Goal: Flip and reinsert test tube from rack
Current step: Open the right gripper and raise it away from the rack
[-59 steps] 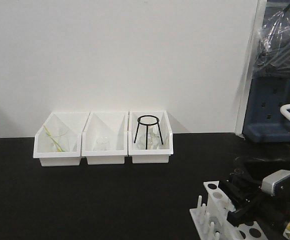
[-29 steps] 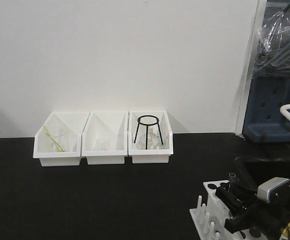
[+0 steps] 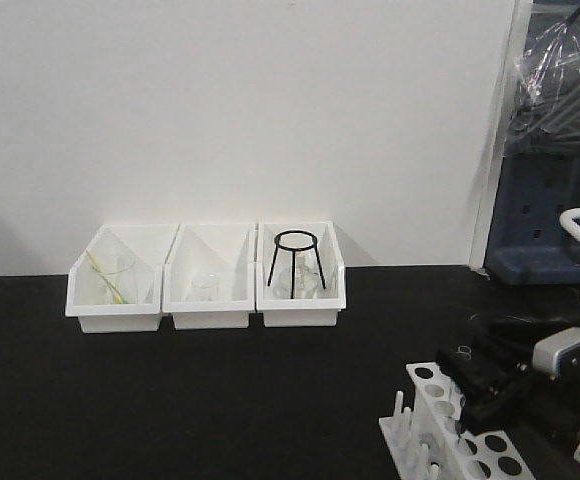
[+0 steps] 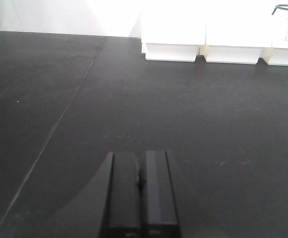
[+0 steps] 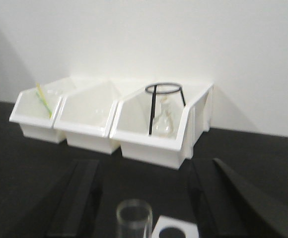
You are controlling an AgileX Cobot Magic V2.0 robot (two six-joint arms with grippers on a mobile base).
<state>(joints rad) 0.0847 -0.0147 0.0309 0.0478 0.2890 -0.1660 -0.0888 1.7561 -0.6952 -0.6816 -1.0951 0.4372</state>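
Right tool (image 5: 145, 196) shifted, spread around test tube (image 5: 134, 220), bins (image 5: 149, 144) ahead; left tool (image 4: 140, 193) pressed together

The front view faces the wall (image 3: 270, 120) across the table (image 3: 170, 400); both low wrist views share its three bins (image 3: 208, 290).

Left tool (image 4: 140, 157) pinched, right tool (image 5: 144, 168) spread.

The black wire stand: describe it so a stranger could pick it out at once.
Three white bins line the wall on the black table. The stand is in the rightmost bin. Set over a small glass flask there, it is a black ring on thin legs.
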